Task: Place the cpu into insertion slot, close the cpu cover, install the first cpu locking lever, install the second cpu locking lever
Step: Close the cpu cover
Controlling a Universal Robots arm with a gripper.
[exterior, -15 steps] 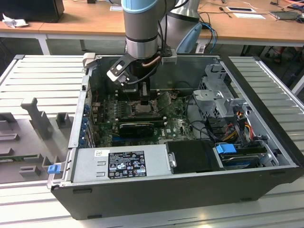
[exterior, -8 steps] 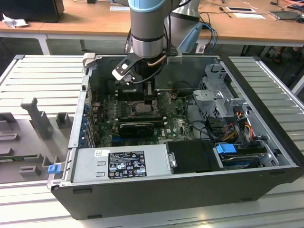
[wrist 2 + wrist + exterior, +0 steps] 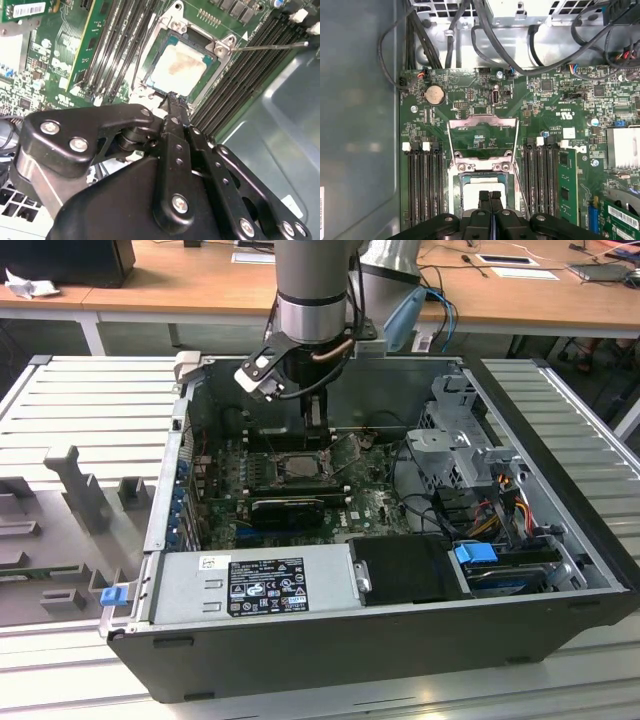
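Gripper (image 3: 490, 196), clenched on nothing, hovers over the cpu (image 3: 182, 70), mid-frame in the exterior view; chip seems light, stiff, fragile: hold its edges only.

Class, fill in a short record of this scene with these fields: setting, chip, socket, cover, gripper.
setting: open dark grey metal computer case holding a green motherboard
chip: small flat pale silvery-beige square cpu, lying in the slot
socket: square insertion slot with silvery metal rim
cover: thin silvery metal frame cpu cover, swung open
gripper: black gripper, fingers together, just above the cpu
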